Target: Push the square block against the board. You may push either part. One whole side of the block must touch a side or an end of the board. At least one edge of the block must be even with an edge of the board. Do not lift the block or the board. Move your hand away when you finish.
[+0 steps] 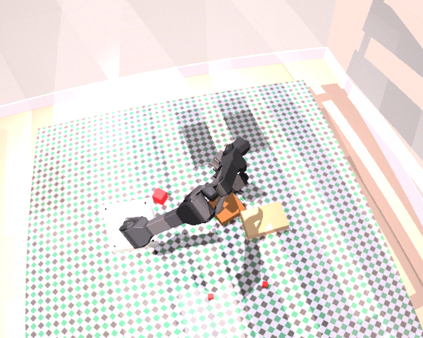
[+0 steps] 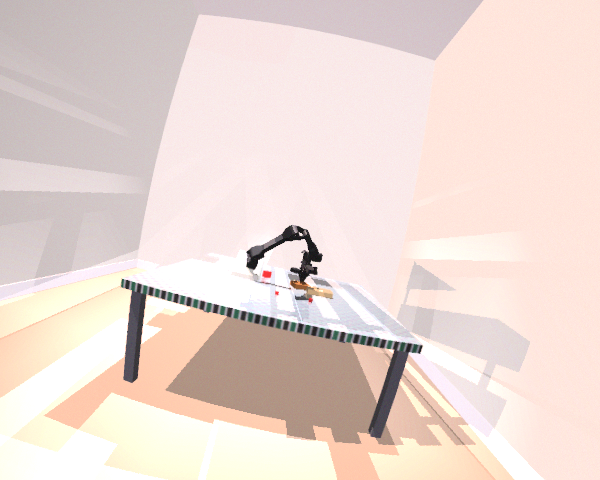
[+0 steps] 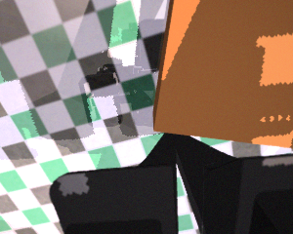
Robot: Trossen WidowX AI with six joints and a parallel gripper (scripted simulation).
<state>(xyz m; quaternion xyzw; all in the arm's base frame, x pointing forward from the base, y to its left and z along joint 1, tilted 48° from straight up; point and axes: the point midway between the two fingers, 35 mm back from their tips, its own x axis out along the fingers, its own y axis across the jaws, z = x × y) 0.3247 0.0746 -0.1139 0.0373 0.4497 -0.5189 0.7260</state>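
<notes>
The orange square block (image 1: 234, 210) (image 2: 295, 284) (image 3: 225, 88) lies flat on the table, partly hidden by the arm in the top view. The tan board (image 1: 271, 218) (image 2: 323, 293) lies flat to its right. The block is turned at an angle to the board. Its right corner is at or very near the board's upper left corner; I cannot tell if they touch. No whole side of the block lies along the board. My gripper (image 1: 240, 191) (image 2: 303, 281) (image 3: 172, 136) is shut and empty, its tips low beside the block's back edge, close to one corner in the wrist view.
A red cube (image 1: 159, 196) (image 2: 266, 274) stands beside the white base plate (image 1: 111, 218). Two small red cubes, one (image 1: 210, 296) (image 2: 276, 292) on the left and one (image 1: 264, 284) (image 2: 310, 300) on the right, lie in front of the block and board. Shadows cross the checkered table.
</notes>
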